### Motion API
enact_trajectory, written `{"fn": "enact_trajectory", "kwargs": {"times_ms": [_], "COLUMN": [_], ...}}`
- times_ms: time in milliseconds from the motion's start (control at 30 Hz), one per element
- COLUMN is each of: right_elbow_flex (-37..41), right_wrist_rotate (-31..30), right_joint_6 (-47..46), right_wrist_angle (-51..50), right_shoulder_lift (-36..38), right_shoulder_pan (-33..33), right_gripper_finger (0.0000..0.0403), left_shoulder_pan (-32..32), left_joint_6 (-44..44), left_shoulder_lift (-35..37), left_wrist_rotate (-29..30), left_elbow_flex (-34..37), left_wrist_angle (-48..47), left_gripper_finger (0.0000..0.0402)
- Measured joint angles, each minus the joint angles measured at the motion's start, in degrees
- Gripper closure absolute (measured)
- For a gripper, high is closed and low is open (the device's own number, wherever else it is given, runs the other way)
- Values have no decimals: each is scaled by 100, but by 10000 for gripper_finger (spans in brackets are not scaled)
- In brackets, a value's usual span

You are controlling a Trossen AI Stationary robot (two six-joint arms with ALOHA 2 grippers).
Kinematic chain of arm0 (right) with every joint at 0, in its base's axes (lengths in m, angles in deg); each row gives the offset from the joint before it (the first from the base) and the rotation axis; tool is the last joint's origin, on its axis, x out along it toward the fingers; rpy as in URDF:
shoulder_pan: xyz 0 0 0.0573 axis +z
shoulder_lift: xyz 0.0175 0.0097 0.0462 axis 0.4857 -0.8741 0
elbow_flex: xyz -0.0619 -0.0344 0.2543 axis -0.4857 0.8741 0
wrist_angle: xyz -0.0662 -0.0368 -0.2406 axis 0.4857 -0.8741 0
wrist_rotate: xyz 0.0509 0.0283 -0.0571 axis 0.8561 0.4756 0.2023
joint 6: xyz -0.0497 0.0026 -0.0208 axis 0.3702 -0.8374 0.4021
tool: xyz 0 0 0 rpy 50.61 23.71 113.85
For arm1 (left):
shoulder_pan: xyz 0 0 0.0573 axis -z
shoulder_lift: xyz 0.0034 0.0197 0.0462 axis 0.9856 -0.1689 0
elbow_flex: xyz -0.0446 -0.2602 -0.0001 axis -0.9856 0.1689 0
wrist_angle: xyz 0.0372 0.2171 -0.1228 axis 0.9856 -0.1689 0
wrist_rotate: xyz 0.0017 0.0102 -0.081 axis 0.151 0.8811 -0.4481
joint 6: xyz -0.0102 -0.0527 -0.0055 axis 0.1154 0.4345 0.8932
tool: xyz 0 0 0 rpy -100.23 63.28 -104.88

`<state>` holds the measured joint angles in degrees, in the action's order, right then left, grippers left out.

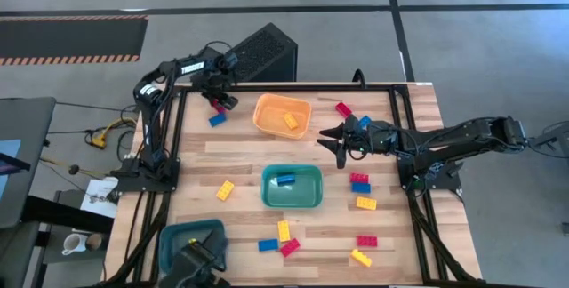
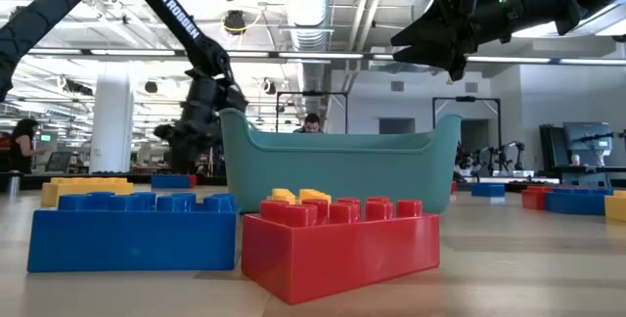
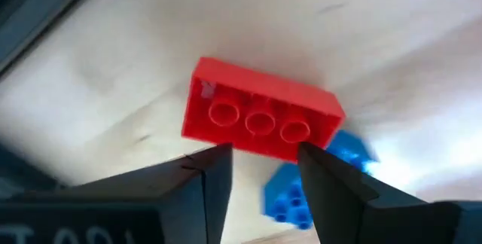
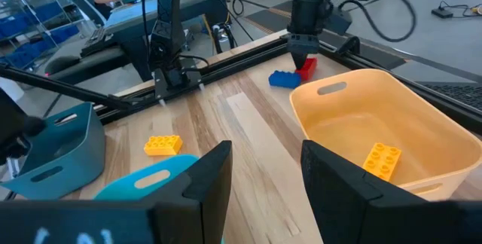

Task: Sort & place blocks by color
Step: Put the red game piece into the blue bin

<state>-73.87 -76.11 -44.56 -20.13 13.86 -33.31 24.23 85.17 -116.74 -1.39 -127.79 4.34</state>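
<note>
- High view: the left arm reaches across the far-left corner of the table [image 1: 311, 235], its left gripper [image 1: 220, 103] pointing down at about ten o'clock from the orange bin [image 1: 282, 115], right over a red block [image 1: 219, 107] with a blue block [image 1: 217, 120] just beside it. The right arm stretches in from three o'clock, and the right gripper [image 1: 333, 141] hangs to the right of the orange bin and the teal bin [image 1: 292, 187]. One yellow block [image 1: 291, 121] lies in the orange bin, one blue in the teal; other red, yellow and blue blocks lie scattered on the wood.
- Low view: a blue brick [image 2: 132, 236] and a red brick [image 2: 340, 243] fill the foreground in front of the teal bin; the right gripper hangs at one o'clock, fingers apart.
- Left wrist view: the fingers [image 3: 207, 180] are at the red block; whether they touch it is unclear.
- Right wrist view: fingers apart, holding nothing, above the table.
</note>
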Motion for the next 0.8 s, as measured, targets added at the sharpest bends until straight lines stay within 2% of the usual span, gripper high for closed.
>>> {"fn": "enact_trajectory", "kwargs": {"times_ms": [133,300,433,533,667,800], "right_elbow_flex": [0,0,0,0,0,0], "right_wrist_rotate": [0,0,1,2,28,148], "right_joint_6": [-2,-4,-4,-4,-7,-9], "right_wrist_angle": [0,0,0,-1,-13,-42], "right_shoulder_lift": [-2,-2,-2,-2,-2,-2], "right_shoulder_pan": [4,7,7,14,17,17], "right_gripper_finger": [221,221,221,221,221,221], "left_shoulder_pan": [363,710,815,798,727,637], "left_joint_6": [-168,-312,257,468,506,529], "left_shoulder_lift": [-3,-3,-2,-3,4,52], "left_wrist_rotate": [-113,189,668,783,693,222], "left_elbow_flex": [-327,-742,-800,-778,-775,-777], "left_wrist_angle": [-107,-216,76,212,610,970], "left_gripper_finger": [265,259,243,223,192,169]}}
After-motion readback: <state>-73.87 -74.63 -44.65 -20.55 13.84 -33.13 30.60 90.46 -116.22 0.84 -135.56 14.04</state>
